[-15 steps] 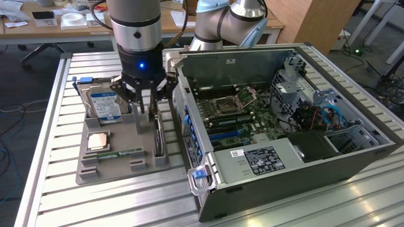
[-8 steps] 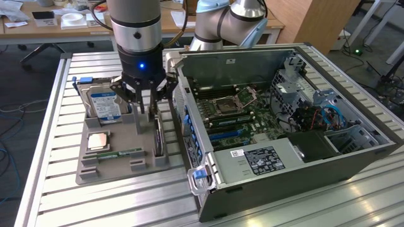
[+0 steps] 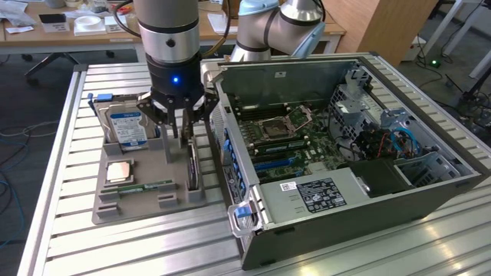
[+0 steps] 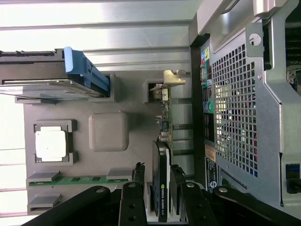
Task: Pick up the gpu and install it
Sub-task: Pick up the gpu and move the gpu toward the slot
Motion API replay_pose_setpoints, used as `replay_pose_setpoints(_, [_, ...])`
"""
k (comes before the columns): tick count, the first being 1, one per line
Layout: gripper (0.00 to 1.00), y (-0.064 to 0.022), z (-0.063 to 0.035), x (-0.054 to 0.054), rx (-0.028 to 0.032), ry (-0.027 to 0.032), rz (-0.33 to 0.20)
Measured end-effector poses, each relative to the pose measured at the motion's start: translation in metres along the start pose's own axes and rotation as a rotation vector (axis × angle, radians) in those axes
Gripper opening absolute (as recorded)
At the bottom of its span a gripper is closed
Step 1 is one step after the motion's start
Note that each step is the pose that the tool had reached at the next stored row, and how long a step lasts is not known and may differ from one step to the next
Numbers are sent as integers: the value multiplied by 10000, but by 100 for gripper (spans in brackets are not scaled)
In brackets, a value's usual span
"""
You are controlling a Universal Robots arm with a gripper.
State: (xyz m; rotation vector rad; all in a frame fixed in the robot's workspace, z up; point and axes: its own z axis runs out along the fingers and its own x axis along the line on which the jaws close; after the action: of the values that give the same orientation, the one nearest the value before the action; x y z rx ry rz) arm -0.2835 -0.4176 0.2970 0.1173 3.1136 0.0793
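Note:
The gpu (image 3: 192, 168) stands on edge in a slot of the grey holder tray (image 3: 153, 202), beside the open computer case (image 3: 345, 149). It is a thin green card with a black cooler. In the wrist view the gpu (image 4: 162, 155) runs toward its silver bracket (image 4: 171, 77). My gripper (image 3: 178, 139) hangs straight above the card's near end. Seen from the wrist, the gripper (image 4: 160, 200) is open, with one black finger (image 4: 132, 202) on each side of the cooler and small gaps between pads and card. Nothing is held.
The same tray holds a silver hard drive (image 3: 126, 126) with a blue-white label, a CPU (image 3: 119, 171) and a narrow memory stick (image 3: 142, 187). The case's perforated rear wall (image 4: 235, 108) stands very close to the gpu. A second arm (image 3: 276, 26) stands behind the case.

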Motion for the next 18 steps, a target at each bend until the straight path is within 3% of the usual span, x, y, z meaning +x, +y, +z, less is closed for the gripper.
replay_pose_setpoints(4, [36,-1,0,0,0,0,0])
replay_pose_setpoints(5, [43,-5,0,0,1,1,-2])
replay_pose_setpoints(11, [43,-63,8,-7,1,1,0])
replay_pose_setpoints(18, [43,-65,45,-29,1,1,1])
